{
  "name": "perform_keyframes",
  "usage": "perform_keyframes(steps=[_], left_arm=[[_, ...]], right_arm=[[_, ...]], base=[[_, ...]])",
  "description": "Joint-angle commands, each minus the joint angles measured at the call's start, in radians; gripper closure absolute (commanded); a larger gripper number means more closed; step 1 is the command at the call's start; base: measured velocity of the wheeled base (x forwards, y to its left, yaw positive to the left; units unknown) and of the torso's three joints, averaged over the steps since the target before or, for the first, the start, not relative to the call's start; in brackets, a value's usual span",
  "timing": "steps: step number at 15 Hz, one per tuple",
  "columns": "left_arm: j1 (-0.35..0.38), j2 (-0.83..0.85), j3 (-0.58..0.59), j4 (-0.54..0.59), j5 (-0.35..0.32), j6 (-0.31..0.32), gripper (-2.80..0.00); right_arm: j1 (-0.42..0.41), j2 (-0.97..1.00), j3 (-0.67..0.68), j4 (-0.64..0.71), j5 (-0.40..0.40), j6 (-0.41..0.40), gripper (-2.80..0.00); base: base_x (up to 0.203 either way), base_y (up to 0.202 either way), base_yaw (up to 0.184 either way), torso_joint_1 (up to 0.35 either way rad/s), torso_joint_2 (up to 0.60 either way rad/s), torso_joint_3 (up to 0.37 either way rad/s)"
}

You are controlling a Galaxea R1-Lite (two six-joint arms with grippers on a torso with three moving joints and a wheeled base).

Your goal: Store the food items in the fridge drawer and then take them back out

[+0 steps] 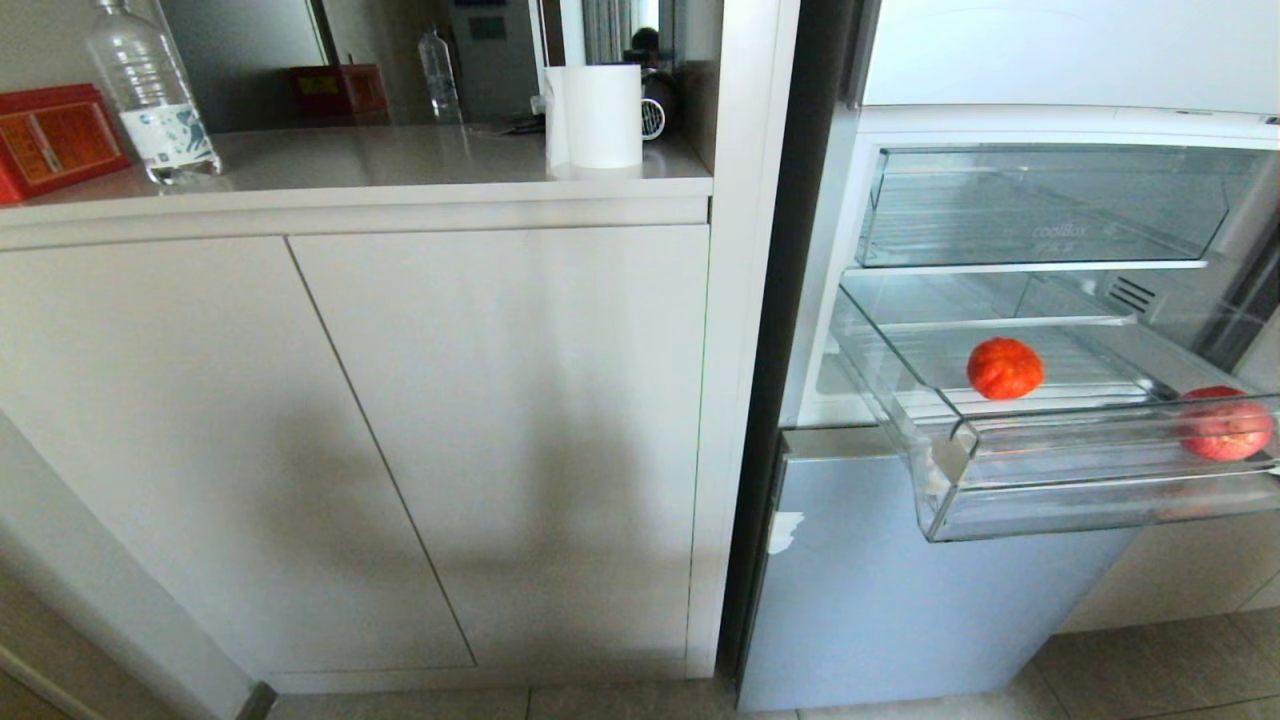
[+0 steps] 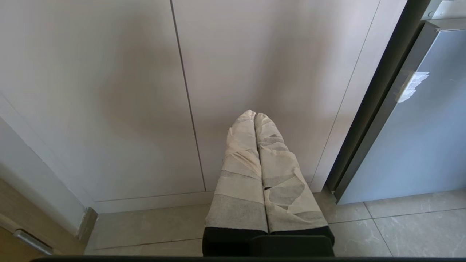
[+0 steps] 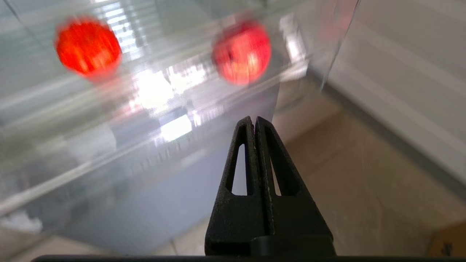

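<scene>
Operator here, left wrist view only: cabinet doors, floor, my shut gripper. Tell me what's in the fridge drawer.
Observer: Two red fruits lie in the pulled-out drawer: one fruit mid-floor, the other fruit behind the front wall at the head view's right.
Operator: Report the right gripper.
Observer: The right gripper is shut and empty, outside the drawer, below its front.
Operator: Say what's above the drawer.
Observer: A second clear drawer with faint lettering, nothing visible inside.
Operator: Give me the countertop.
Observer: A water bottle, a red box and a white cylinder stand on it.
</scene>
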Motion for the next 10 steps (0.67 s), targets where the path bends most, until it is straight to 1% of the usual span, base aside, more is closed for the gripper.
perform_keyframes(steps=[1, 3, 6, 8, 10], left_arm=[[0.000, 0.002, 0.000, -0.001, 0.000, -0.001, 0.00], [0.000, 0.002, 0.000, 0.001, 0.000, -0.001, 0.00], [0.000, 0.002, 0.000, 0.001, -0.001, 0.000, 0.00], [0.000, 0.002, 0.000, 0.001, 0.000, 0.001, 0.00], [0.000, 0.002, 0.000, -0.001, 0.000, -0.001, 0.00]], right_arm=[[0.000, 0.067, 0.019, 0.016, 0.015, 0.001, 0.00], [0.002, 0.122, 0.017, 0.034, 0.053, 0.001, 0.00], [0.005, 0.229, -0.013, 0.031, 0.165, 0.001, 0.00], [0.024, 0.331, -0.074, 0.028, 0.242, 0.006, 0.00], [0.069, 0.447, -0.167, 0.017, 0.269, 0.008, 0.00]], base=[[0.000, 0.000, 0.000, 0.000, 0.00, 0.000], [0.000, 0.000, 0.000, 0.000, 0.00, 0.000], [0.000, 0.000, 0.000, 0.000, 0.00, 0.000], [0.000, 0.000, 0.000, 0.000, 0.00, 0.000], [0.000, 0.000, 0.000, 0.000, 0.00, 0.000]])
